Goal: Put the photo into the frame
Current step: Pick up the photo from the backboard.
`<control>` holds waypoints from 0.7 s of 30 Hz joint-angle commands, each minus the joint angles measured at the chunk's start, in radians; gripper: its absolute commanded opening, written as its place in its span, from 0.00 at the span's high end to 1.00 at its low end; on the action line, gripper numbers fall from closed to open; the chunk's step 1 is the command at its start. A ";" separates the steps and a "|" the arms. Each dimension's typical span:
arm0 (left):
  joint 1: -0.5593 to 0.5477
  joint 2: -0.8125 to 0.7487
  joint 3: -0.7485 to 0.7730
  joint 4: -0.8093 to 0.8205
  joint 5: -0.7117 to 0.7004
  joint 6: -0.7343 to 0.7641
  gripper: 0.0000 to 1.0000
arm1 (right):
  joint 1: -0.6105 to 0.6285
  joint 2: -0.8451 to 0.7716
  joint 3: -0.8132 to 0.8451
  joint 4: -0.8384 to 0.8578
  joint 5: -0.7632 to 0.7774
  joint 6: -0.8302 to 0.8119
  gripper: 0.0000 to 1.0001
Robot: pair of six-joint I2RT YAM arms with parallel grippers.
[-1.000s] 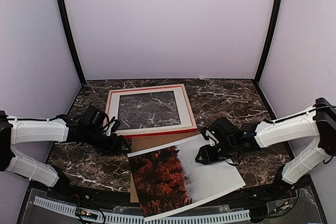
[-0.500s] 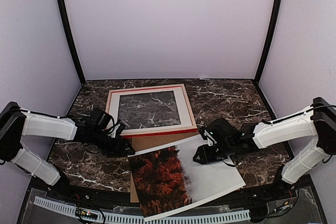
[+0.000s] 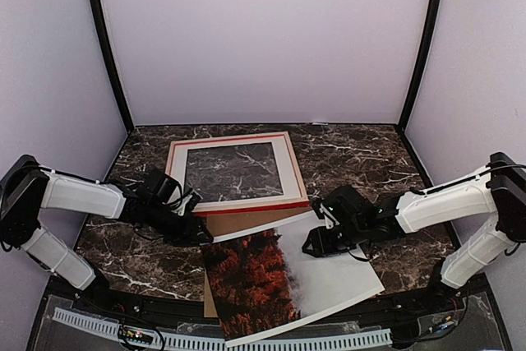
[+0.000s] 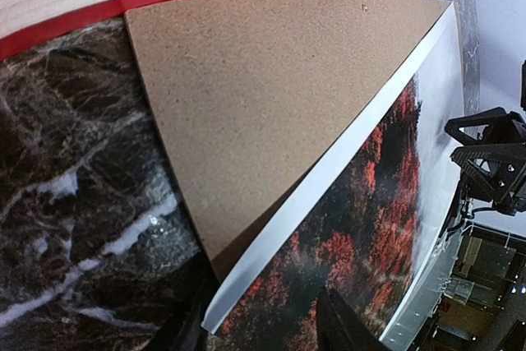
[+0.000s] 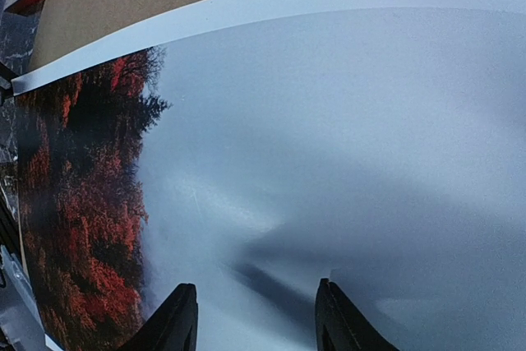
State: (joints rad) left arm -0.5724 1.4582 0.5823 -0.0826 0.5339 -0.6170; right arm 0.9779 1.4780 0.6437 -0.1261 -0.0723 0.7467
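Note:
The photo (image 3: 279,281) of red-orange trees and white fog lies flat at the table's front, partly over a brown backing board (image 3: 242,223). The frame (image 3: 238,203), red-edged with pale rails, lies behind them. My left gripper (image 3: 196,236) is open at the photo's far-left corner. In the left wrist view its fingers (image 4: 341,325) straddle that corner of the photo (image 4: 353,228). My right gripper (image 3: 315,246) is open, low over the photo's foggy half (image 5: 329,137), with its fingers (image 5: 177,318) apart and holding nothing.
A white mat border (image 3: 286,172) sits inside the frame, with marble table (image 3: 362,150) showing through its window. The backing board (image 4: 271,96) touches the frame's red rail (image 4: 82,10). The photo's front edge hangs near the table's front edge.
My left gripper has moved right, up to the photo's corner. My right gripper shifted slightly left over the fog. The photo, board and frame have not moved.

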 commanded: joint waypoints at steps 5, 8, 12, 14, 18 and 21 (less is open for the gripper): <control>-0.004 -0.078 -0.012 -0.007 0.034 -0.012 0.66 | 0.015 0.025 -0.027 -0.035 0.005 0.018 0.50; -0.004 -0.090 -0.012 -0.005 0.038 -0.006 0.70 | 0.015 0.029 -0.026 -0.032 0.006 0.019 0.50; -0.004 -0.075 -0.012 0.019 0.062 -0.004 0.76 | 0.018 0.025 -0.023 -0.037 0.006 0.021 0.50; -0.004 -0.068 -0.014 0.030 0.071 -0.003 0.77 | 0.019 0.018 -0.022 -0.037 0.008 0.022 0.50; -0.009 -0.056 -0.019 0.045 0.078 0.001 0.77 | 0.019 0.008 -0.019 -0.031 0.002 0.025 0.50; -0.021 -0.045 -0.021 0.062 0.074 0.003 0.79 | 0.019 0.008 -0.017 -0.022 -0.004 0.028 0.49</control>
State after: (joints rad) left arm -0.5766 1.4021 0.5797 -0.0559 0.5884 -0.6304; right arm 0.9833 1.4769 0.6437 -0.1246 -0.0635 0.7574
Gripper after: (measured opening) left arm 0.217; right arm 0.505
